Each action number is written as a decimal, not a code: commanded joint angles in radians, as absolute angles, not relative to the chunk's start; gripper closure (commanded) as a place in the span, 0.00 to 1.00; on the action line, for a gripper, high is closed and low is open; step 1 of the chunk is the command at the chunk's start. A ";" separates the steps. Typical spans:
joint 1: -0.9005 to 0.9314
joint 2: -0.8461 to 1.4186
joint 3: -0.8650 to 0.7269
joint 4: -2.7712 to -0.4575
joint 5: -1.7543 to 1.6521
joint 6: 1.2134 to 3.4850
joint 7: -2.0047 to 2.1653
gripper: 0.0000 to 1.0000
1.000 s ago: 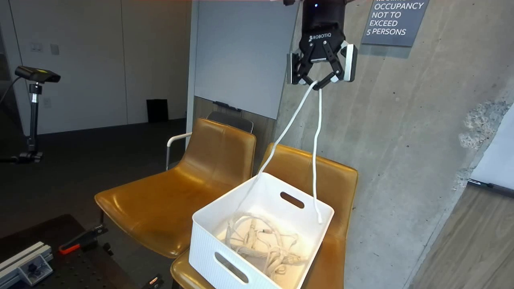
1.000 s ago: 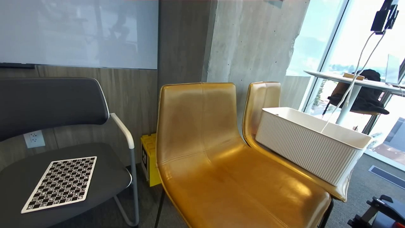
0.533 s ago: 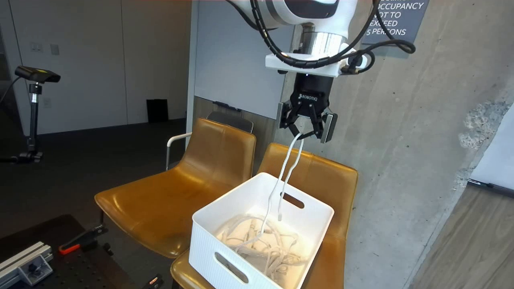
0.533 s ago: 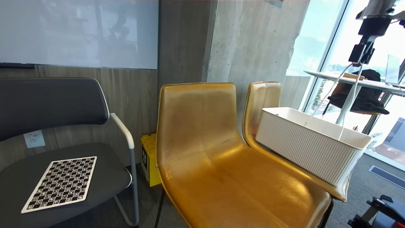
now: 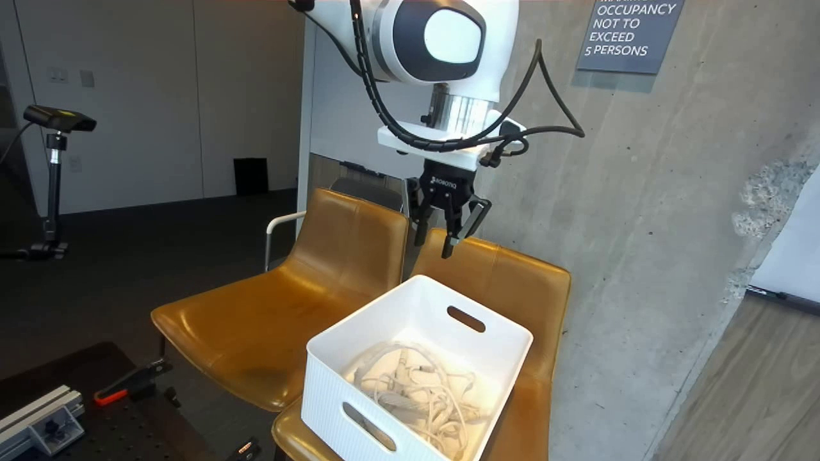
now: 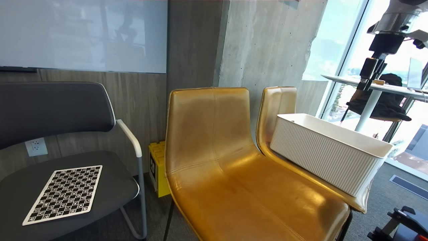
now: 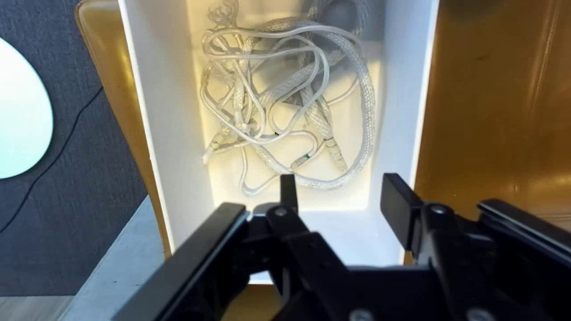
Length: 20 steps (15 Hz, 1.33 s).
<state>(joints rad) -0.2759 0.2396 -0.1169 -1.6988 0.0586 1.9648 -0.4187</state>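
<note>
The gripper points downward above the white bin, its two fingertips standing a fair way apart and holding nothing; in the wrist view the bin's floor and one wall show through the gap between them. The tips sit higher than the rim, clear of it. Below the gripper, at the bottom of the bin, lies a loose tangle: thin cord looped over and around thick braided rope, with an end frayed into strands (a small green mark shows on one of the slimmer pieces). How many separate lengths there are is hard to make out.

Under the gripper, the bin rests upright on the seat of a brown chair, whose backrest shows just behind the fingertips in an exterior view. A second brown chair stands beside it, lower than the gripper and off to its left there. Farther out on that same side is a camera on a black post. Up and to the right of the gripper, a grey sign is fixed to the concrete wall. Well apart from the gripper, past the second brown chair, a dark grey chair bears a checkered board flat on its seat.
</note>
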 commanded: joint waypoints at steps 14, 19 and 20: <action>-0.232 0.192 -0.117 -1.754 0.103 1.980 -0.456 0.00; -0.260 0.288 -0.130 -1.737 0.087 2.078 -0.555 0.00; -0.269 0.314 -0.129 -1.734 0.088 2.107 -0.575 0.00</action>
<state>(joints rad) -0.2474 0.2432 -0.1240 -1.7711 0.0937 2.0481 -0.5110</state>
